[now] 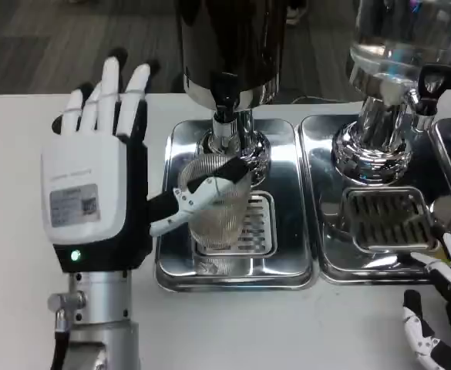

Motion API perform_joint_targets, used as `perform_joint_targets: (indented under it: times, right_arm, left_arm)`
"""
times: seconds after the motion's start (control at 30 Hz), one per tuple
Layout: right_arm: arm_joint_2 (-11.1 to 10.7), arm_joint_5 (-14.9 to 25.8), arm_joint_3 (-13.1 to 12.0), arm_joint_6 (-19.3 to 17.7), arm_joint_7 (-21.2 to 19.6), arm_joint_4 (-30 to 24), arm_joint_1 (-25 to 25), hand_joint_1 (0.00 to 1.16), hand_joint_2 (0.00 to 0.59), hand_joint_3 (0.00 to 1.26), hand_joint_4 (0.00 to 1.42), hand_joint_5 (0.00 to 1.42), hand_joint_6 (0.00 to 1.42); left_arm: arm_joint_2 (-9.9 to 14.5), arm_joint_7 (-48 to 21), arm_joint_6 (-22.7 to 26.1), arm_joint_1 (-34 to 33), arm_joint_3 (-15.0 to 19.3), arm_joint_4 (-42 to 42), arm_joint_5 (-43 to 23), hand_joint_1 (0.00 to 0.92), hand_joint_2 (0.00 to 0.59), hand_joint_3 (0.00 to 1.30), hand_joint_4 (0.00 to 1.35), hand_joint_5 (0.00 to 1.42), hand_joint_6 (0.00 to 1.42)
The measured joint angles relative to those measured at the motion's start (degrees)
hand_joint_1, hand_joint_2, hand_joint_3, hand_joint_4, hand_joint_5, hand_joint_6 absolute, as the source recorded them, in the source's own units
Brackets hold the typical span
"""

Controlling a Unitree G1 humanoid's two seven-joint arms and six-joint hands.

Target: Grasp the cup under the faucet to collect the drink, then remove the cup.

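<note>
So we had the ribbed clear cup (213, 206) sitting on the slotted drain grate (250, 225) of the left drip tray (180, 266), right below the black faucet (225, 91) of the dark dispenser (229, 42) at the tray's back edge. Our left hand (94, 196) was up beside the tray's left edge, white back facing the camera, long fingers spread and pointing toward the table's far edge. Its thumb (198, 196) was held above the cup, clear of it, and the other fingers weren't wrapped around it, so we weren't really gripping anything.

Our right hand (439, 324) sat low at the table's near right corner, just off the front edge of the right drip tray (325, 266), fingers loose and apart, holding nothing. That tray carried the clear glass dispenser (398, 46) on its chrome base (371, 150).
</note>
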Motion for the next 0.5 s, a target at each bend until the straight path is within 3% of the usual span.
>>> perform_joint_targets:
  times: [0.27,0.5]
  right_arm:
    - [-0.04,-0.26,-0.38,0.69,0.39,-3.32,1.3,0.37,0.524,0.32,0.05,0.07,0.15]
    - [0.0,-0.25,-0.41,0.97,0.6,-3.45,1.89,0.38,0.518,0.32,0.05,0.06,0.15]
  left_arm:
    - [1.37,-14.75,0.09,-4.74,1.67,-5.09,0.39,0.0,0.048,0.26,0.05,0.17,0.11]
    - [0.63,-20.82,0.5,-9.3,1.6,-2.76,0.56,0.0,0.052,0.31,0.1,0.2,0.14]
